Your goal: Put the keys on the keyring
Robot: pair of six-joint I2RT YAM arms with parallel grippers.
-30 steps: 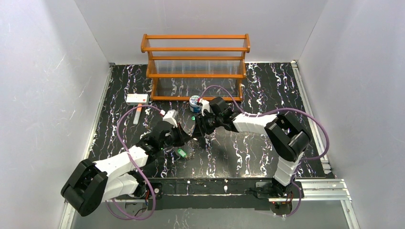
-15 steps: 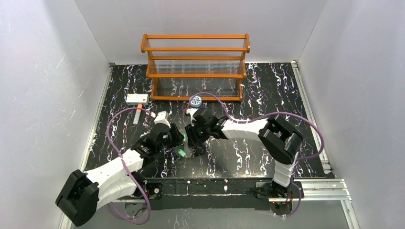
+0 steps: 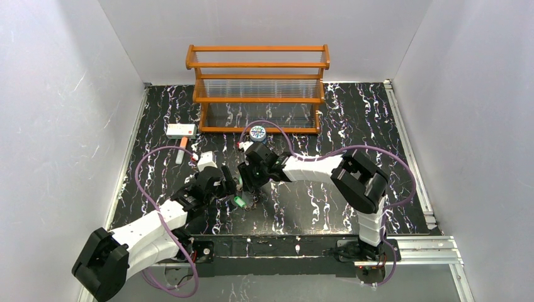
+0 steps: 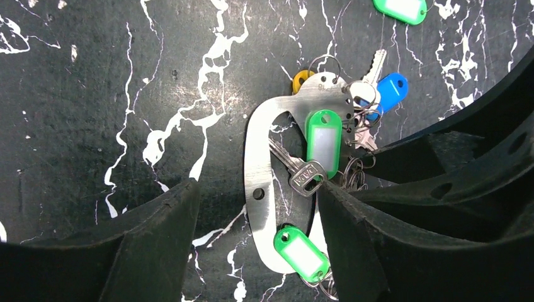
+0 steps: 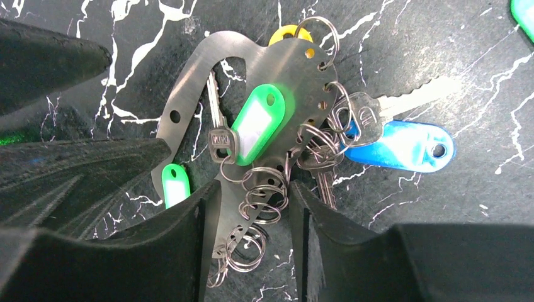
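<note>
Two wide jaws, left wrist: left gripper (image 4: 258,189) released, astride the keyring (image 4: 255,157); keys (image 4: 323,141) lie on it and at its far end.
Right wrist: right gripper (image 5: 255,185) parted astride loose rings (image 5: 261,207) at the keyring's edge, clamping nothing; blue key (image 5: 397,148) right of the keyring.
Top: both grippers meet over the keyring.
</note>
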